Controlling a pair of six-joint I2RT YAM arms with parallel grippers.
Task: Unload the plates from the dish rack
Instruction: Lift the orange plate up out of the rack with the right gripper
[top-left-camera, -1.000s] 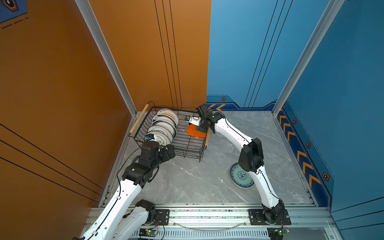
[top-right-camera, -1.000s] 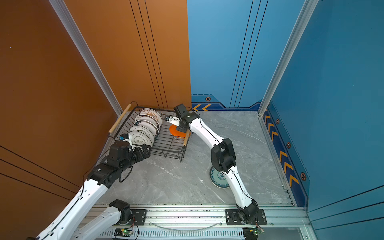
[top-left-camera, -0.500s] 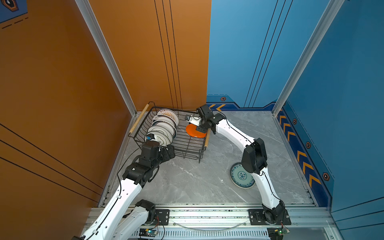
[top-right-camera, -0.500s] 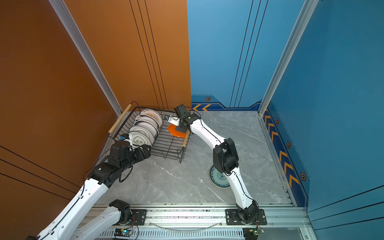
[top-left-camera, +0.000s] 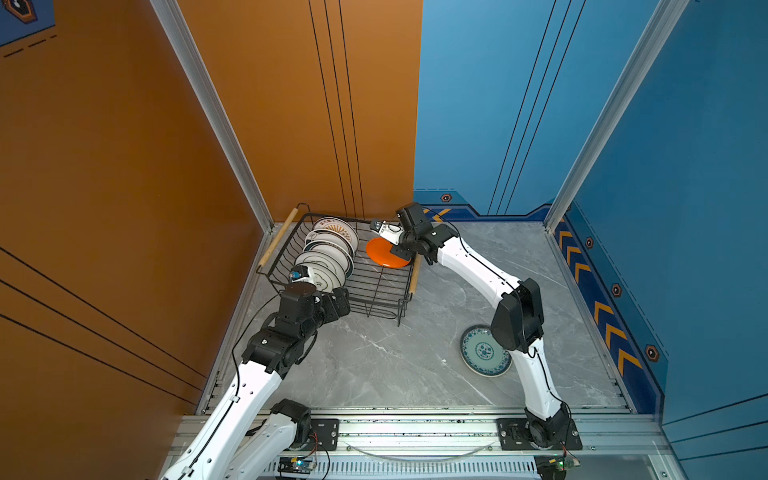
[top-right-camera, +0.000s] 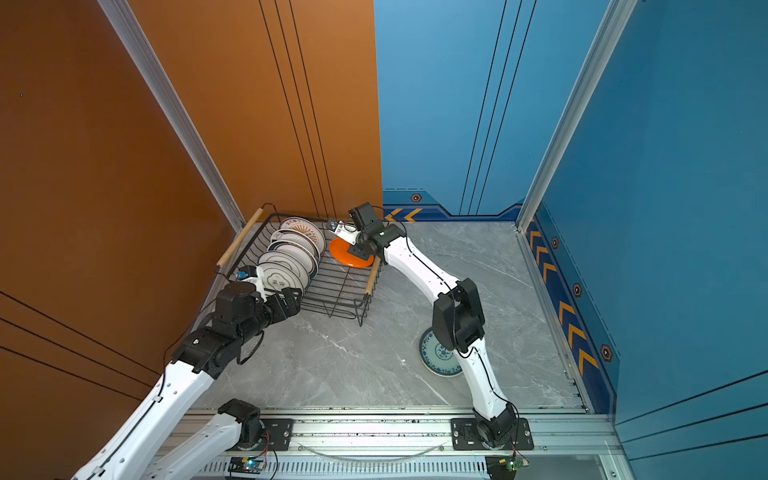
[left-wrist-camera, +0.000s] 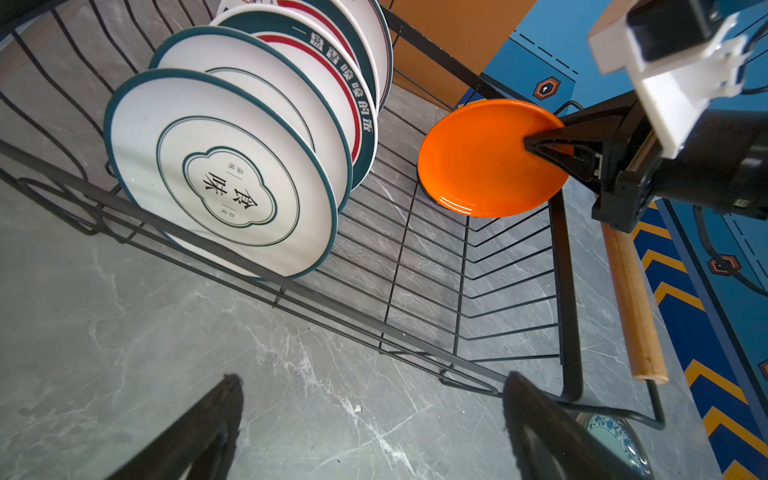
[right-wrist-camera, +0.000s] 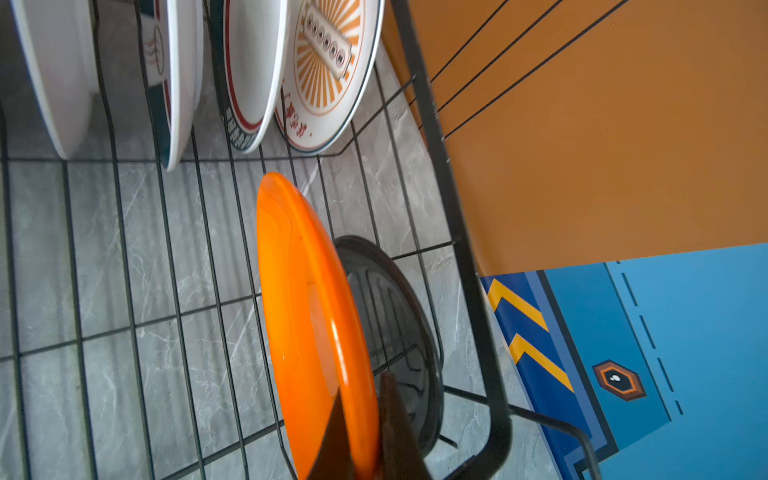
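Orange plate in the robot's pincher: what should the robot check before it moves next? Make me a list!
1. Right jaws shut on the orange plate rim: ok.
2. Orange plate clear of the rack: not ok, it hangs over the wire floor.
3. Gap between it and the white plates: ok.
4. Black plate behind it not touching: cannot tell.
5. Left jaws open, outside the rack: ok.
6. Bare table to set it down on: ok.
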